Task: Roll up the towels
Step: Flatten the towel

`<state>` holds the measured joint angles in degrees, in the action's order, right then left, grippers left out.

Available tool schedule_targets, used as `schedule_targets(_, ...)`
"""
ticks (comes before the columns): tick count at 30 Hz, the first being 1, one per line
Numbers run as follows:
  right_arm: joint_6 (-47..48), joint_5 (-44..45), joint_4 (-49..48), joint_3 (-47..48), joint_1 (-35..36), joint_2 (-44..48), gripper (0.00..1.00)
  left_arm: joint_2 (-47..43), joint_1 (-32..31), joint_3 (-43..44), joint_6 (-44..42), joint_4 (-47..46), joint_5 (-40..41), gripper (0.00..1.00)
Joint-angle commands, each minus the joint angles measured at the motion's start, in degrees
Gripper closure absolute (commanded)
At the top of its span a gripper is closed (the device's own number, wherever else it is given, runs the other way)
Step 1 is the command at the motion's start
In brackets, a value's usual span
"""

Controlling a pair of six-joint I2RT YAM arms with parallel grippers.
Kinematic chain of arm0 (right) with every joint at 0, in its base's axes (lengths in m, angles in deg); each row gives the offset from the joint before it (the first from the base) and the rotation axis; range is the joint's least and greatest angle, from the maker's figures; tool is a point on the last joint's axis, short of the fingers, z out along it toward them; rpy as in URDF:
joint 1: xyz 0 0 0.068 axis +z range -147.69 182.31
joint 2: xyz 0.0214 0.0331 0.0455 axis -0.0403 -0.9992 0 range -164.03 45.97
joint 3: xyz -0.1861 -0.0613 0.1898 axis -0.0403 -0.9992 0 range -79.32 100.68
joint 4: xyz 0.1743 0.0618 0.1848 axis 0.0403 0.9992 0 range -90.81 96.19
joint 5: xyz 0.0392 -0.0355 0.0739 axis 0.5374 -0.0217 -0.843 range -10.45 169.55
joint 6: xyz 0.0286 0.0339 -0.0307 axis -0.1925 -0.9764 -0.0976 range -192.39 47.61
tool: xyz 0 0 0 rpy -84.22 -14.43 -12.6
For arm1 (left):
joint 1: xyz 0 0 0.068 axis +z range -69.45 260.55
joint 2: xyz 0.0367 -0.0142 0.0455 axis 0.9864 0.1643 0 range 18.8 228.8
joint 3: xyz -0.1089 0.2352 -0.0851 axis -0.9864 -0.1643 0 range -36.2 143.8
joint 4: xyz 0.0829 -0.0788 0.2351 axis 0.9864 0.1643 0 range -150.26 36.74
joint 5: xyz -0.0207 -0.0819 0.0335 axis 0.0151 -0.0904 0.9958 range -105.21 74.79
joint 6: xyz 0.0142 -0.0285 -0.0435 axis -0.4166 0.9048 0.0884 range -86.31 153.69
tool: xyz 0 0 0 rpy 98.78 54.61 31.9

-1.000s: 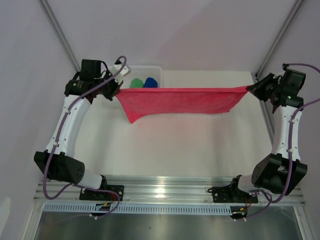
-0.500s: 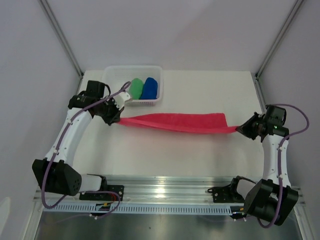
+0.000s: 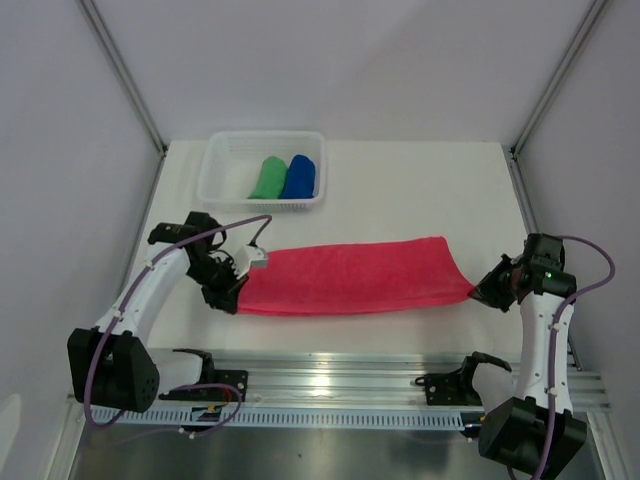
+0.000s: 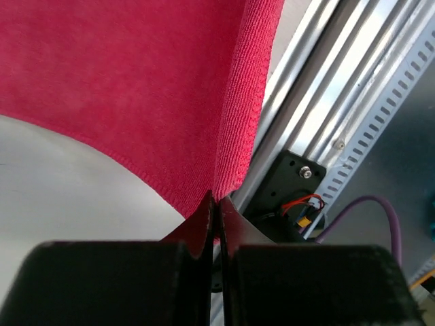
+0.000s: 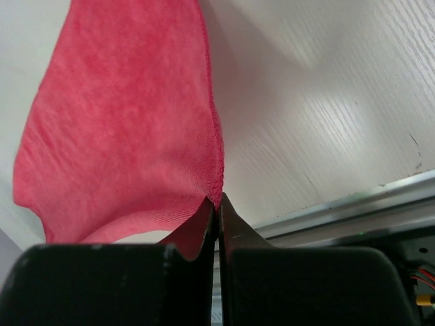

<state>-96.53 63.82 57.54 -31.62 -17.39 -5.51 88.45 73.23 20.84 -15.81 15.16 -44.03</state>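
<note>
- We record the pink-red towel (image 3: pixel 350 277) as a soft microfibre cloth with a short fuzzy nap. It is stretched as a long, roughly rectangular strip, its near edge held above the white table (image 3: pixel 400 190).
- The strip runs from the left gripper (image 3: pixel 238 290) to the right gripper (image 3: pixel 480 292), so it lies wholly between the two sets of fingertips.
- In the left wrist view, the black left fingers (image 4: pixel 197 234) are pressed together on one corner of the towel. A finely ribbed, stitched edge climbs away from the pinch.
- In the right wrist view, the black right fingers (image 5: pixel 194 234) are closed on the opposite corner. The cloth fans out wide beyond the tips, and its hem curves back to the pinch.
- Seen from above, the towel narrows to a point at the right fingertips. Its end at the left fingertips is broader and blunter.
- The table surface beside the right fingers shows a faint wood-grain texture.
- A grooved aluminium rail (image 3: pixel 340 370) runs just beside the left fingertips, on the side of the arm bases.
- A white plastic mesh basket (image 3: pixel 207 180) stands well beyond the left fingers. It is rectangular with rounded corners.
- Inside it, a bright green towel (image 3: pixel 268 178) and a royal blue towel (image 3: pixel 299 176) lie side by side as compact rolls, touching each other.
</note>
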Motion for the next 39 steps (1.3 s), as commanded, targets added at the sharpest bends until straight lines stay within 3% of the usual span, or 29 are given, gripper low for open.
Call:
schedule_targets(1, 1.4, 2.3, 4.8, 2.3, 0.5, 0.4, 1.0, -1.3, 0.6, -3.0, -4.6, 6.8, -0.8, 0.99)
schedule_targets(9, 2.2, 3.5, 9.1, 5.1, 1.1, 1.8, 1.0, -1.4, 1.3, -5.0, -5.8, 6.6, 2.8, 0.99)
schedule_targets(14, 3.0, 2.9, 10.2, 9.0, 1.1, 0.2, 1.0, -0.6, 4.5, 4.1, -3.0, 4.8, 1.2, 0.99)
schedule_targets(21, 3.9, 4.2, 12.0, 14.1, 0.9, 0.5, 1.0, -1.4, 9.5, 7.8, -3.3, 6.5, 0.4, 0.99)
schedule_targets(24, 2.9, 1.3, 7.1, 19.7, 0.9, -5.8, 1.0, -0.3, 9.6, 14.4, 4.7, -0.1, 1.0, 0.99)
schedule_targets(25, 2.5, 1.1, 6.2, 26.1, 0.9, -7.8, 1.0, -0.1, 9.9, 21.2, 9.1, -2.2, 1.7, 0.99)
schedule_targets(27, 1.6, 0.8, 1.3, 32.7, 1.0, -13.4, 1.0, 0.4, 9.9, 25.7, 12.0, -8.1, 2.0, 0.99)
schedule_targets(31, -0.8, -1.9, -5.0, 48.0, 1.5, -23.0, 1.0, 8.9, 9.8, 45.2, 16.7, -8.9, -0.7, 0.99)
schedule_targets(35, -3.7, -0.4, -13.1, 50.7, 3.7, -27.0, 1.0, 14.1, 9.8, 51.8, 17.5, -9.7, -2.1, 0.99)
schedule_targets(39, -3.5, -0.4, -13.4, 53.8, 4.1, -30.3, 1.0, 15.3, 9.7, 51.8, 16.6, -13.1, -1.1, 0.99)
